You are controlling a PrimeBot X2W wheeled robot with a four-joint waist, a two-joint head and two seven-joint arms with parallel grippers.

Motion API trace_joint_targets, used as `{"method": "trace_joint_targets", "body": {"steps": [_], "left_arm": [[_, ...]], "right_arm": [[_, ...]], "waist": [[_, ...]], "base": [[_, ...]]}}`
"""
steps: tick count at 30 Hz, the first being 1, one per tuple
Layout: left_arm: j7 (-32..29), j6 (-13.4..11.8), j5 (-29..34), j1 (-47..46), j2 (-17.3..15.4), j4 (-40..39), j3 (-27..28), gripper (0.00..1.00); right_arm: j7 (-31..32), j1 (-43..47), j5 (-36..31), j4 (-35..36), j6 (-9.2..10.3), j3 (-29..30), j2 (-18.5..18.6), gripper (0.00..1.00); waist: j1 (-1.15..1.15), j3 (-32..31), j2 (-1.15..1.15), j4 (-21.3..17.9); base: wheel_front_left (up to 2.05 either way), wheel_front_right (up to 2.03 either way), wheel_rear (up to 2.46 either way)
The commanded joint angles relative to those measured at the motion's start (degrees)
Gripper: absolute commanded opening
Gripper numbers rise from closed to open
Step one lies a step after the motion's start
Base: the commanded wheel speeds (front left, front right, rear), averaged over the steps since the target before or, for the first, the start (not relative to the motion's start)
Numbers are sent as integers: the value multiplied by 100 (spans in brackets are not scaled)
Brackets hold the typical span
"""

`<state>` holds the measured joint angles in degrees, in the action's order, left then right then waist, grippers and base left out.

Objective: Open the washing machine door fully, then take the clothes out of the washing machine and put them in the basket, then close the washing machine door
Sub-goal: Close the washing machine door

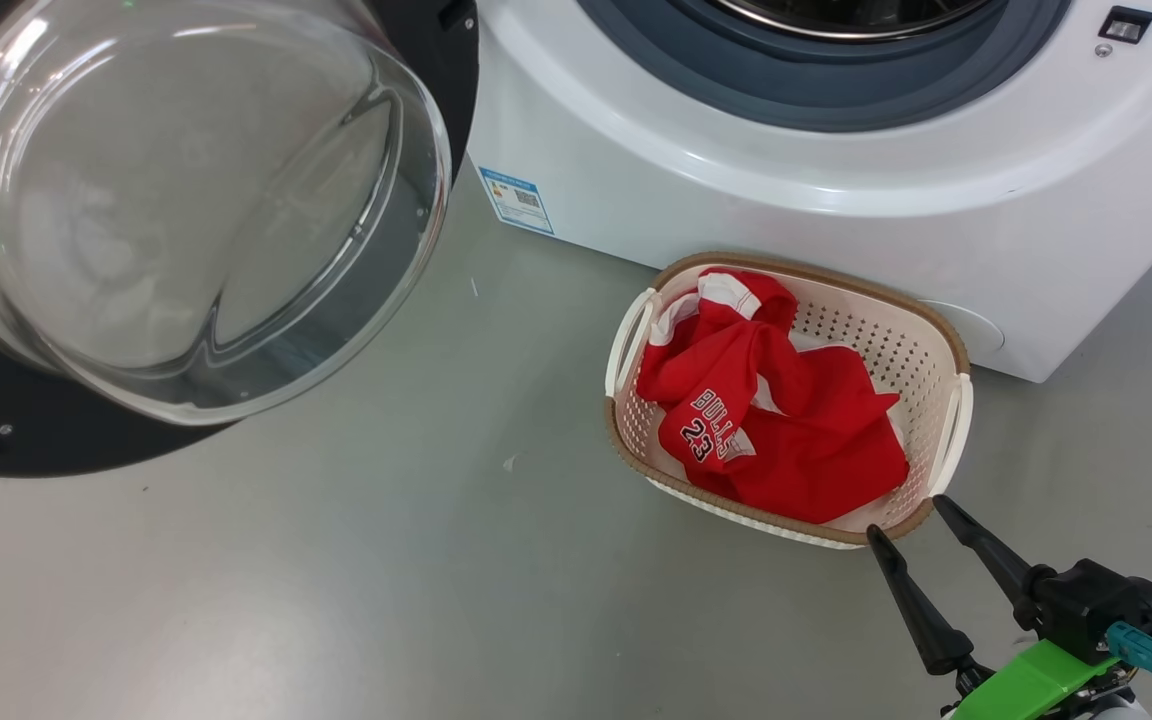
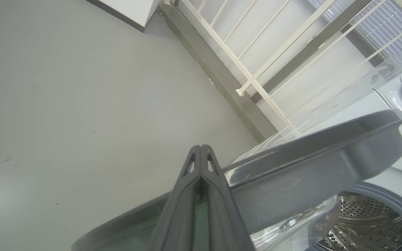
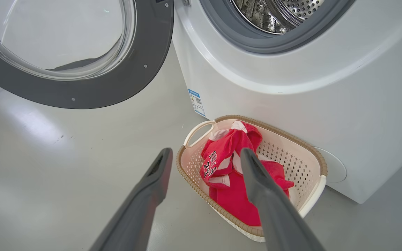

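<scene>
The washing machine door (image 1: 56,440) hangs wide open at the left, its glass bowl (image 1: 186,200) bulging toward me. The white washing machine (image 1: 736,190) shows its grey ring and steel drum (image 3: 277,14). The red clothes (image 1: 786,420), printed "BULLS 23", lie in the cream basket (image 1: 921,340) on the floor against the machine's front. My right gripper (image 1: 911,520) hovers open and holds nothing, just in front of the basket's near rim (image 3: 222,209). My left gripper (image 2: 201,150) is shut on nothing and points along the door's grey edge (image 2: 309,153); whether it touches the edge I cannot tell.
Grey floor (image 1: 386,560) spreads to the left of and in front of the basket. A blue label (image 1: 516,200) marks the machine's lower corner. A white railing (image 2: 243,66) and a wall base stand beyond the door in the left wrist view.
</scene>
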<state>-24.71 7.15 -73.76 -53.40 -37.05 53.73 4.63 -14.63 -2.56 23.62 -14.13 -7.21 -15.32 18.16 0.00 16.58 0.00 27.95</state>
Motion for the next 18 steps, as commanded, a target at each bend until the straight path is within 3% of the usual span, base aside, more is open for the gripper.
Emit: {"method": "trace_joint_targets", "body": {"steps": [1, 18], "left_arm": [[-120, 34, -90, -16, -409, -178, 62, 0], [-851, 34, -568, 490, -458, -1036, -219, 0]], "right_arm": [[-37, -57, -44, 126, -28, -110, 84, 100], [-37, -6, -35, 78, -28, -88, -64, 100]], "waist": [[0, -11, 0, -7], [0, -317, 0, -43]], "base": [[0, 0, 0], [0, 0, 0]]}}
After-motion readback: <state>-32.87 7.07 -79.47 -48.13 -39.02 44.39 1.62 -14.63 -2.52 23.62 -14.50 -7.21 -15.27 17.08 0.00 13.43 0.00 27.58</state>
